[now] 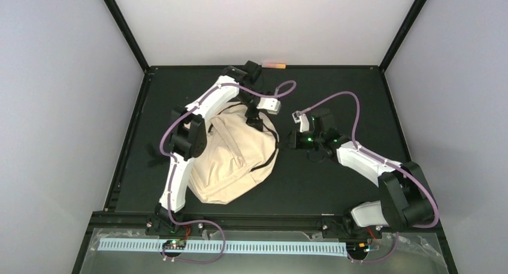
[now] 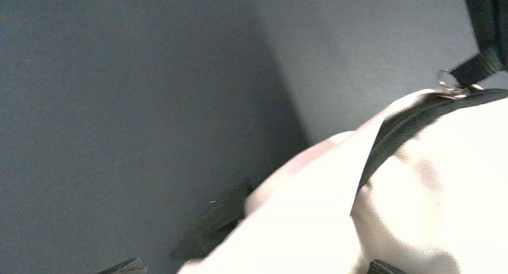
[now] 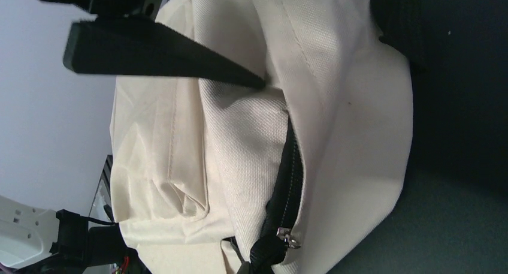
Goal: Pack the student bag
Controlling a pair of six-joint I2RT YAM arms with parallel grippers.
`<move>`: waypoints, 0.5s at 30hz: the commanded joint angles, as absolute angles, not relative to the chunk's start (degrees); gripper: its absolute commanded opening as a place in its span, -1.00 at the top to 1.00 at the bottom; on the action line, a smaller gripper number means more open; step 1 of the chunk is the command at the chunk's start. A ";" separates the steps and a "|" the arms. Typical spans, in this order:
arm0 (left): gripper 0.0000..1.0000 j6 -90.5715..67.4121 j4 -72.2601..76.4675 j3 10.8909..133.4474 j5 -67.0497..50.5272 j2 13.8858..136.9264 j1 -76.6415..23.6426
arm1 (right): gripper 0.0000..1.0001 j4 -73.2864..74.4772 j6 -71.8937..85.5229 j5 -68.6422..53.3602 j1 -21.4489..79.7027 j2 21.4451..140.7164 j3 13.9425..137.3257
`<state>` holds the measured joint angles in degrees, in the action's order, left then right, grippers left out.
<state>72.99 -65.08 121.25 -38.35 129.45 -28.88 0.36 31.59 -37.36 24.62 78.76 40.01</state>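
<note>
While treating the step in hand as unzipping the main compartment, look for the student bag (image 1: 235,160) left of centre in the overhead frame, lying flat on the dark table (image 1: 335,190) with its top end toward the upper middle. Find the left gripper (image 1: 259,114) over that top end. See its fingers wide apart, with both tips shown at the bottom edge of the left wrist view. Find the right gripper (image 1: 290,141) just beside the bag's right edge, with the left gripper's black finger (image 3: 162,55) laid with its tip against cream fabric in the upper left of the right wrist frame. Cannot tell apart from together there, with the right gripper's own fingertips barely in view at the bottom edge.

To do it well, pin the fabric beside the zipper (image 3: 289,178) with one arm and draw a metal pull (image 2: 449,85), upper right of the left wrist frame, along the teeth with the other, never upward. Expect bunching and sliding of the soft cloth otherwise.

For room, use the bare table at right and lower middle of the overhead frame. Mind the black posts (image 1: 123,28) at the upper corners, the table's left edge near the bag, and the small pale orange item (image 1: 274,64) at the back edge, well apart from both grippers.
</note>
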 commanded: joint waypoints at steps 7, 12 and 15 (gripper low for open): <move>0.62 77.09 -71.94 122.58 -30.48 132.81 -31.45 | 0.98 -0.72 32.83 -36.47 24.26 76.76 37.39; 0.97 71.99 -68.13 120.17 -22.49 131.49 -31.48 | 0.98 -2.53 33.41 -36.86 24.26 78.41 35.86; 0.97 62.03 -57.25 117.99 -19.07 129.00 -30.69 | 0.98 -3.38 34.04 -36.64 24.25 78.37 35.15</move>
<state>71.96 -68.03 119.72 -27.20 131.26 -31.48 -1.26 32.91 -36.80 24.60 78.17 36.21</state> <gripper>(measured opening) 0.024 0.014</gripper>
